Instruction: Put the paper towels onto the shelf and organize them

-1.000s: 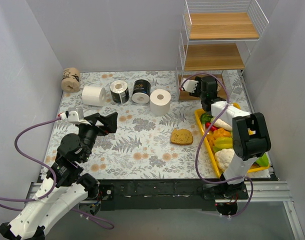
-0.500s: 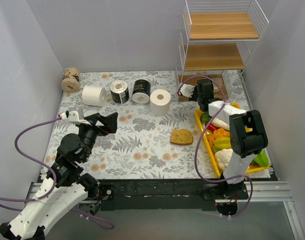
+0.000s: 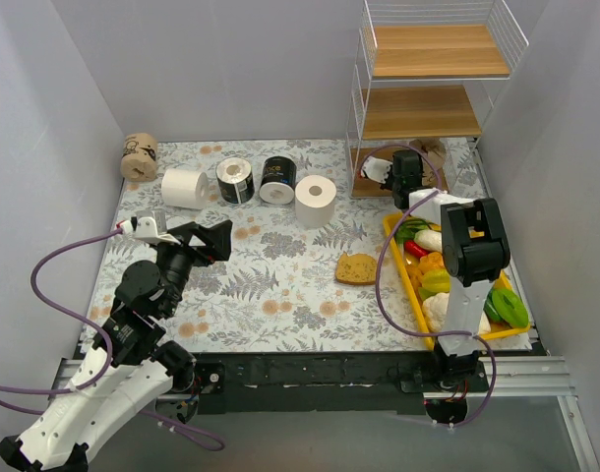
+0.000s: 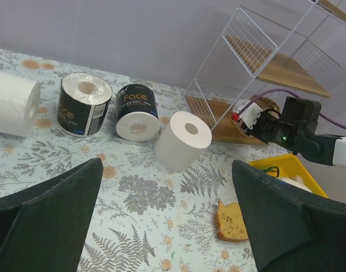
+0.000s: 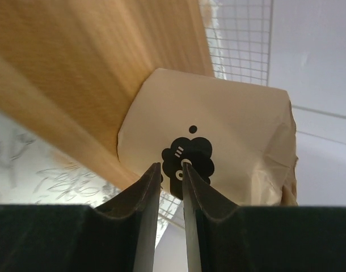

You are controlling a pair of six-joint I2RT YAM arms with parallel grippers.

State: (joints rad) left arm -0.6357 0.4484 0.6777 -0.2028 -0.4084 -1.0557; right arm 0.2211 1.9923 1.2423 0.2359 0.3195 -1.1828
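Reaching into the shelf's bottom tier, right gripper is closed to a narrow slit, tips at a tan roll on the board; contact unconfirmed. Left gripper hangs wide open, empty, near left. Five other rolls lie far left on the table.

Black-wrapped rolls side by side; white roll near shelf.

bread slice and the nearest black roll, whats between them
An upright white roll stands between the bread slice and that black roll, seen in the left wrist view.
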